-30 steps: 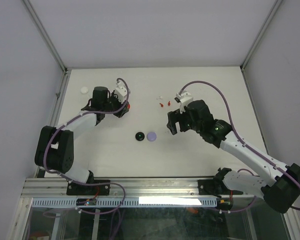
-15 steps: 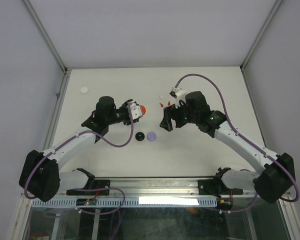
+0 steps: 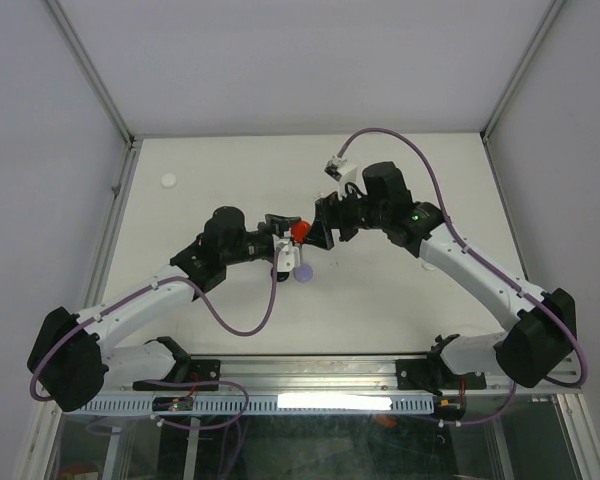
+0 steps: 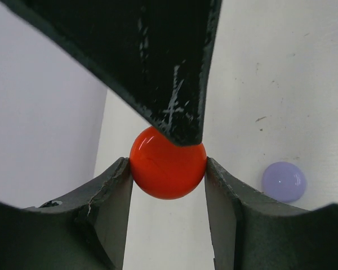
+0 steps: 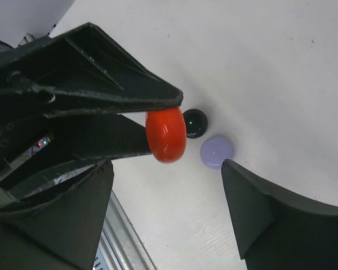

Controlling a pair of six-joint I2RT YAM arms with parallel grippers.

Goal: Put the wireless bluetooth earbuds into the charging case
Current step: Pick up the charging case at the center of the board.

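Note:
My left gripper [image 3: 292, 232] is shut on a round red charging case [image 3: 299, 229], held edge-on above the table's middle. In the left wrist view the red case [image 4: 168, 163] sits between both pads, and a black finger of the right gripper [image 4: 158, 56] overlaps its top. My right gripper [image 3: 319, 232] faces it from the right, open. In the right wrist view the red case [image 5: 166, 135] hangs ahead of the wide jaws, not between them. The earbuds are hidden from view.
A lavender case [image 3: 302, 272] lies on the table just below the grippers, with a black case [image 5: 194, 122] beside it. A small white case [image 3: 168, 181] sits at the back left. The metal rail [image 3: 310, 375] runs along the near edge.
The left arm swung right from the back left, carrying the red case to the middle. The right gripper moved left to meet it and its jaws narrowed slightly.

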